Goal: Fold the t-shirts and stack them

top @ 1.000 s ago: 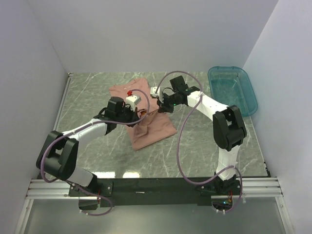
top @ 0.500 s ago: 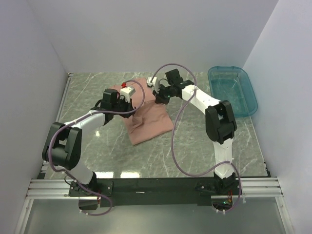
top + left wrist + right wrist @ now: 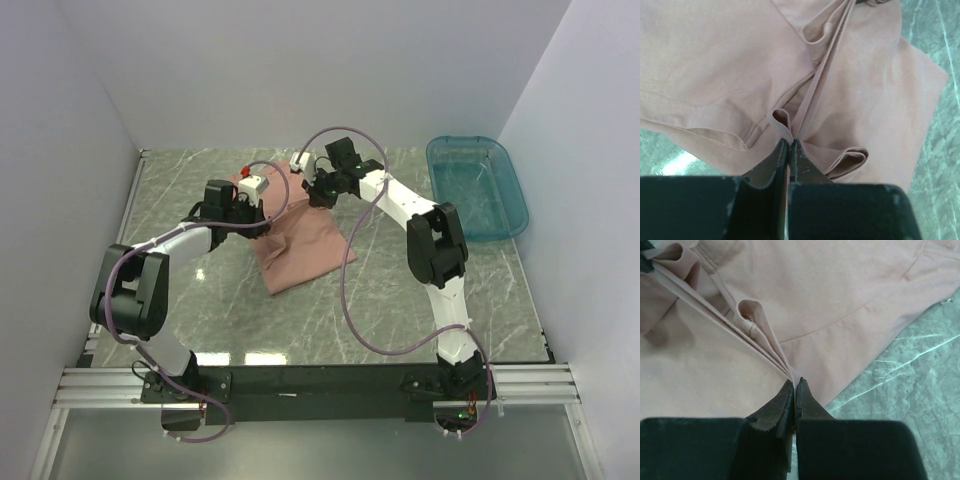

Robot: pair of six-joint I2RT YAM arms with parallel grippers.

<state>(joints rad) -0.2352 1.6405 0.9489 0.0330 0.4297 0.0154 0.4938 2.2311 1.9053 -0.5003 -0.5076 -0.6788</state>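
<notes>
Green marbled tabletop [image 3: 400, 300], white walls [image 3: 300, 70] around, teal bin [image 3: 478, 185] on it, pink shirt [image 3: 300, 245] bunched left of bin, left fingers [image 3: 771, 165] and right fingers [image 3: 807, 400] each clenched on its folds

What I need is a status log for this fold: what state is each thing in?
t-shirt: partly folded on the table, one bunched edge pulled taut.
left gripper: fingers shut on the t-shirt's edge.
right gripper: fingers shut on the t-shirt's edge.
blue bin: upright, empty, apart from the t-shirt.
</notes>
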